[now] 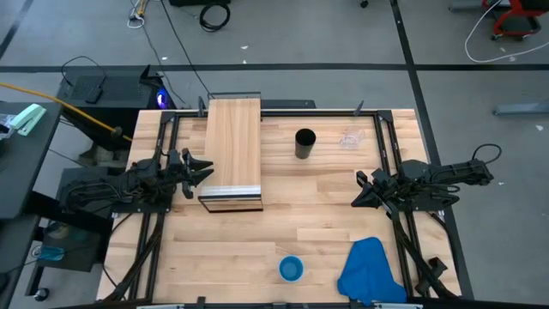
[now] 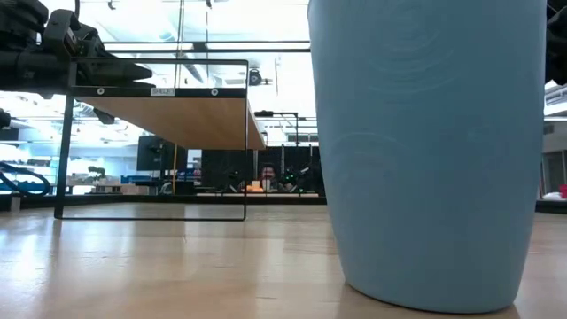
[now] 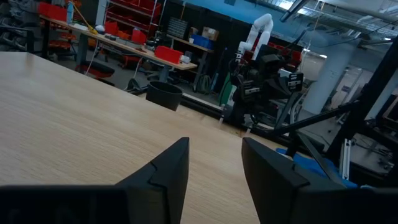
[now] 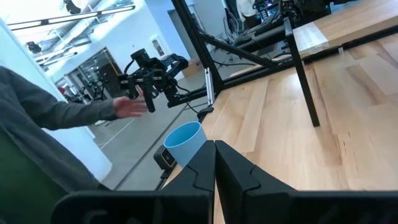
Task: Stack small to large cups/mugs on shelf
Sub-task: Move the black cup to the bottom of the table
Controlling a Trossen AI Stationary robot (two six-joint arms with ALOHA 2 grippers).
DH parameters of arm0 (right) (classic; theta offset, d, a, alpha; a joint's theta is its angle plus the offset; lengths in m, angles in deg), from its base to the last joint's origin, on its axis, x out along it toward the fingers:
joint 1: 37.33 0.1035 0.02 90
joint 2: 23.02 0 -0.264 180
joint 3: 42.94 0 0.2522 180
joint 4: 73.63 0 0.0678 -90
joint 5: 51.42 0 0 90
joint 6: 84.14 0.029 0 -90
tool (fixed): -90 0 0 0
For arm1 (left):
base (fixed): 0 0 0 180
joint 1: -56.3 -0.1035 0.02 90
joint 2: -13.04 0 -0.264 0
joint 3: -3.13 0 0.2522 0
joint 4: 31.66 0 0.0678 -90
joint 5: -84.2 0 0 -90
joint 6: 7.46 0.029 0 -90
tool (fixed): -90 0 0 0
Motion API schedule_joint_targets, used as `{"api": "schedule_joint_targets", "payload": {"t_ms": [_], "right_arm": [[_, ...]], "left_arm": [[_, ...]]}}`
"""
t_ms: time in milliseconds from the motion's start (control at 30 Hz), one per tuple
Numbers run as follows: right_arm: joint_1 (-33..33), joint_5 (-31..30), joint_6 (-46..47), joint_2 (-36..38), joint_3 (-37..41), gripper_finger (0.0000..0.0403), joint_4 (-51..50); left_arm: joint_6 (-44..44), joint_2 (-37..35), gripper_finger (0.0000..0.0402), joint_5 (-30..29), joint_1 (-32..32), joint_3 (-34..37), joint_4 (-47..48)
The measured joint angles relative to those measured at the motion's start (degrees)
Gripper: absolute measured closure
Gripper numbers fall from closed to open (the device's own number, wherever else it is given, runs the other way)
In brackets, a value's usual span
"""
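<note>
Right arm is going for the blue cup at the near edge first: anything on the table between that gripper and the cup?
Nothing visible does. From above, bare tabletop lies between the right gripper, fingers shut, and the blue cup. The blue cloth lies beside the cup, off the direct line. In the right wrist view a person's hand shows beyond the cup.

Table [image 1: 283, 232]: light wood planks, carrying all items. Shelf [image 1: 233, 146]: long light-wood box with pale metallic front edge, standing at the table's left-centre. Black cup [image 1: 304, 143]: sitting upright just right of the shelf. Clear cup [image 1: 349, 138]: lying beside it, farther right. Blue cup [image 1: 291, 269]: resting near the front edge. Blue cloth [image 1: 371, 270]: lying crumpled to its right.
</note>
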Motion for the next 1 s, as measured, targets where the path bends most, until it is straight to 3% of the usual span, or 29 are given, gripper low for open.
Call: {"api": "schedule_joint_targets", "payload": {"t_ms": [367, 633, 767, 1000], "right_arm": [[0.02, -0.47, 0.0, 0.0, 0.01, 0.0387, 0.04], [0.0, -8.69, -0.26, 0.0, 0.0, 0.0387, 8.23], [0.0, -15.13, -0.48, 0.0, 0.0, 0.0387, 17.03], [0.0, -21.88, -3.97, 0.0, 0.0, 0.0387, 29.28]], "left_arm": [[4.98, 0.02, 0.0247, -0.07, 0.0, 0.0, 0.0], [1.91, 0.02, 0.0248, -0.15, 0.0, 0.02, -0.37], [-7.17, 0.0, 0.0249, -0.28, 0.0, 0.02, -5.09], [-12.92, 0.0, 0.0245, -1.72, 0.0, 0.02, -20.29]]}}
